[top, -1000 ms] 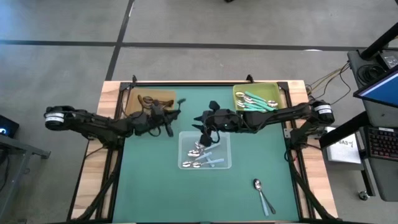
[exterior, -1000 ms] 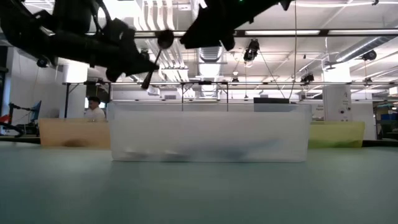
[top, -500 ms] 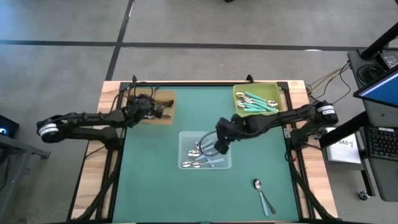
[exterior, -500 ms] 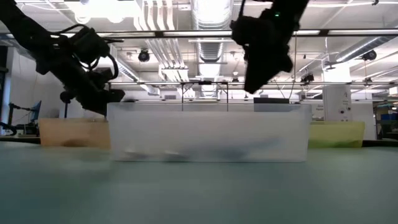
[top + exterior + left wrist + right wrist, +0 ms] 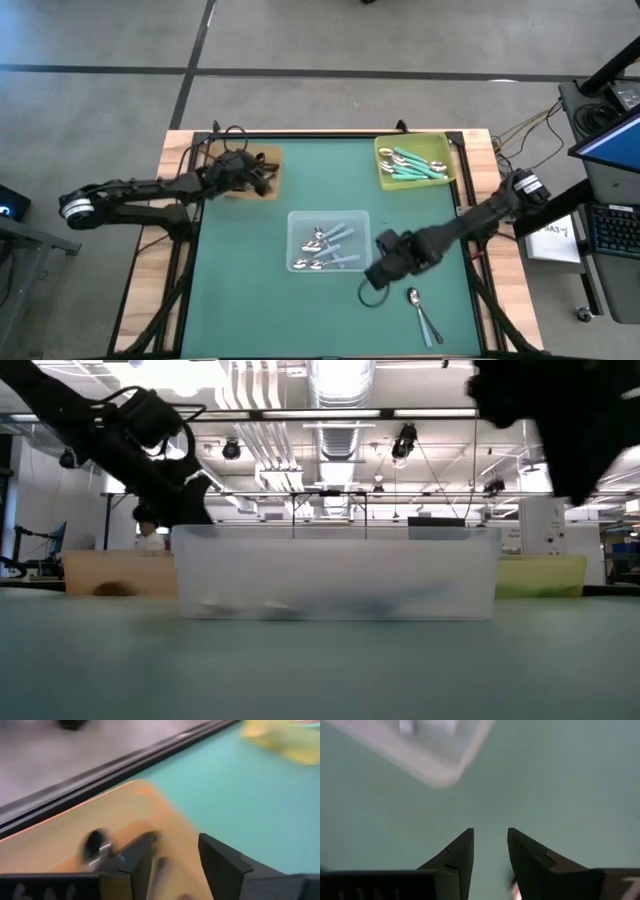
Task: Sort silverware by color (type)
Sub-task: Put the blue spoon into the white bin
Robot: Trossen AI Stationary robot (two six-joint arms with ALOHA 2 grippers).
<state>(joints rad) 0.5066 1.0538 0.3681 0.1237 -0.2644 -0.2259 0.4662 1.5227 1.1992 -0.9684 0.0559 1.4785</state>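
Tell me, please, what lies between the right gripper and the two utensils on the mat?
Only bare green mat: in the high view the right gripper sits just beside the utensils, with nothing between them.

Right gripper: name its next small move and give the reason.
Probably shift the right gripper sideways over one of the two utensils on the green mat and lower onto its handle. That pair lies apart from the clear tray, beside the gripper, whose fingers stand open with nothing between them. The left gripper is at the brown tray.
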